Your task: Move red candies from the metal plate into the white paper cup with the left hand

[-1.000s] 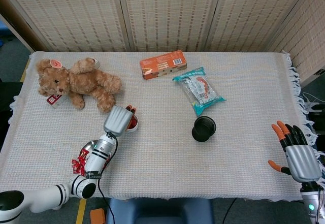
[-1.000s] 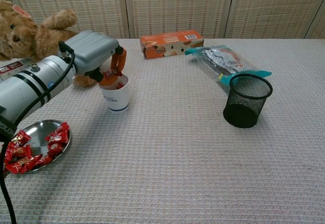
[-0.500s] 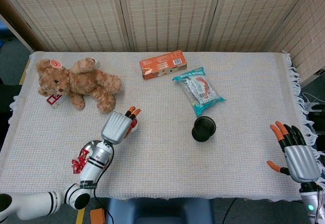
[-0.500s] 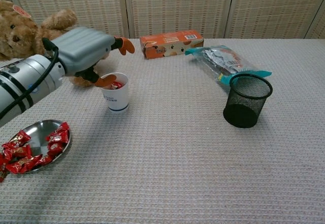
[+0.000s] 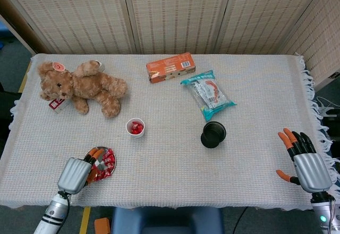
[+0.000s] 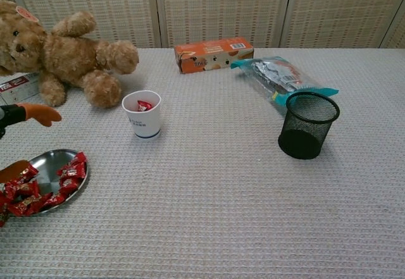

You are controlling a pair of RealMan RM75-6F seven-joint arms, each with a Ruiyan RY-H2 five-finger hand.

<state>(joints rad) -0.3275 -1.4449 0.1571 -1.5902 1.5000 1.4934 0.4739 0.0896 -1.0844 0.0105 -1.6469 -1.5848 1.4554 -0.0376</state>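
The white paper cup stands near the table's middle left with red candies inside. The metal plate lies near the front left edge, with several red candies on it. My left hand hovers over the plate's near left part, fingers apart and holding nothing; in the chest view only its orange fingertips show at the left edge. My right hand hovers open at the front right corner, away from everything.
A teddy bear lies at the back left beside a small box. An orange box and a snack bag sit at the back middle. A black mesh cup stands right of centre.
My left hand has let go of a candy over the cup and drawn back toward me, now hovering open over the plate. The right hand barely moved.
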